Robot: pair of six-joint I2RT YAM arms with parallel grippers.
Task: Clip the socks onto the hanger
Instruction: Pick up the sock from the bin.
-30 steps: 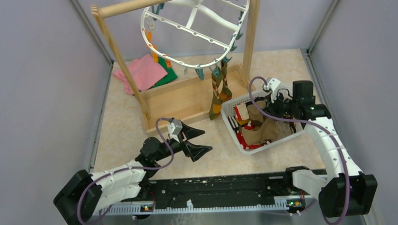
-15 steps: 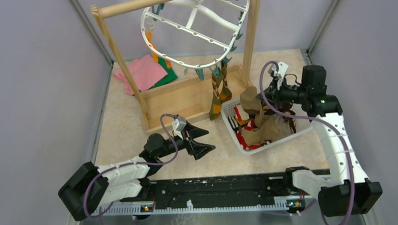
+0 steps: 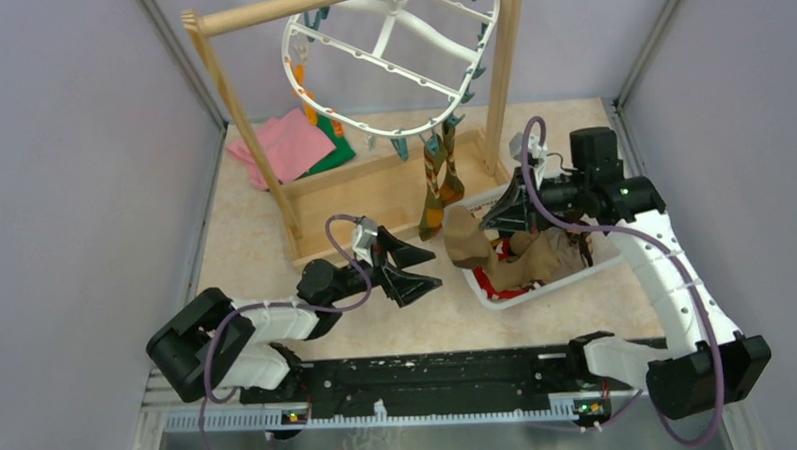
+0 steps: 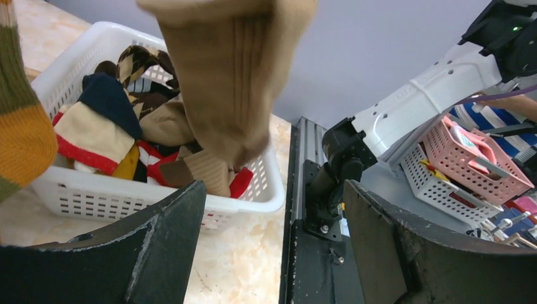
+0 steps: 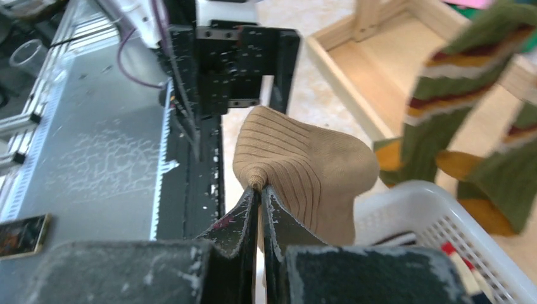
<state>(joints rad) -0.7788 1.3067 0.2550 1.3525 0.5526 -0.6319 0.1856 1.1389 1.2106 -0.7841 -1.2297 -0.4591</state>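
Left arm low, stretched forward-right; left hand (image 3: 431,268) fingers spread wide. Right arm raised, elbow bent, wrist pointing left; right hand (image 3: 486,222) pinched tight on tan sock (image 3: 465,245).

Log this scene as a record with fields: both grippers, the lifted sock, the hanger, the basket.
right gripper: shut on the tan sock, pinching a fold of its fabric
tan sock: raised above the basket, hanging from the right gripper
left gripper: open, empty, pointing toward the tan sock
hanger: hung on the wooden rack; olive striped socks hang from clips at its near rim
basket: white, slotted, more socks inside
status: tan sock not yet clipped
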